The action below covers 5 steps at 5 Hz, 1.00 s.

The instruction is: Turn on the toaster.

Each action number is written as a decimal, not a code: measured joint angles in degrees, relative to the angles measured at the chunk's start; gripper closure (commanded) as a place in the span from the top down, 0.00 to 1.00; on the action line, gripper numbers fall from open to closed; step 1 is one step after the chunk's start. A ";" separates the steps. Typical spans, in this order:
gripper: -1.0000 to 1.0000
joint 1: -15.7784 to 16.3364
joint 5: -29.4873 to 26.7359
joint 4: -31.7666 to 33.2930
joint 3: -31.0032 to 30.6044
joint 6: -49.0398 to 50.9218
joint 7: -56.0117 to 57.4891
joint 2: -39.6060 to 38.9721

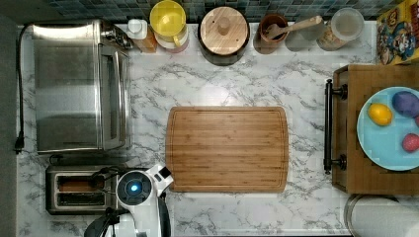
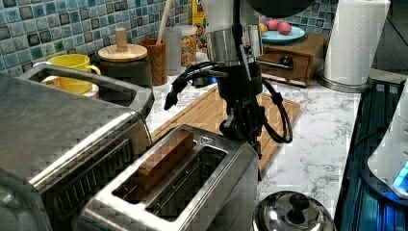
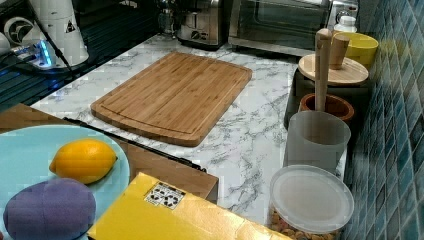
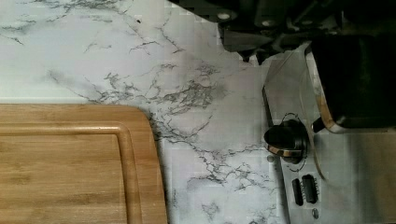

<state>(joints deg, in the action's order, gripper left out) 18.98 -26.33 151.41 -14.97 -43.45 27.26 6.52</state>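
I see the arm holding still, wrist slightly tilted, with the hand (image 2: 243, 126) at the toaster's (image 2: 192, 178) lever end, beside the cutting board (image 2: 207, 109). The toaster stands on the marble surface (image 1: 237, 84) next to the toaster oven (image 1: 74, 86). The hand is nearly closed.

Marble counter (image 1: 306, 59) w/ cutting board (image 1: 227, 148), toaster (image 1: 76, 190), toaster oven (image 1: 74, 86)

even, bright indoor light falls on the white marble counter (image 1: 237, 84), with soft shadows beside the cutting board (image 1: 227, 148). glare streaks the steel toaster oven (image 1: 64, 84) and toaster (image 2: 192, 187). all views look blocky and slightly soft; a blue light glows on the arm (image 1: 132, 187).
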 measured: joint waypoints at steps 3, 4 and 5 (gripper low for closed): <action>0.00 -0.01 -0.14 0.11 -0.32 0.06 0.00 -0.02; 0.00 -0.57 -0.10 0.11 -1.02 -0.22 0.00 0.01; 0.00 -0.84 -0.10 0.11 -1.26 -1.12 0.00 -0.10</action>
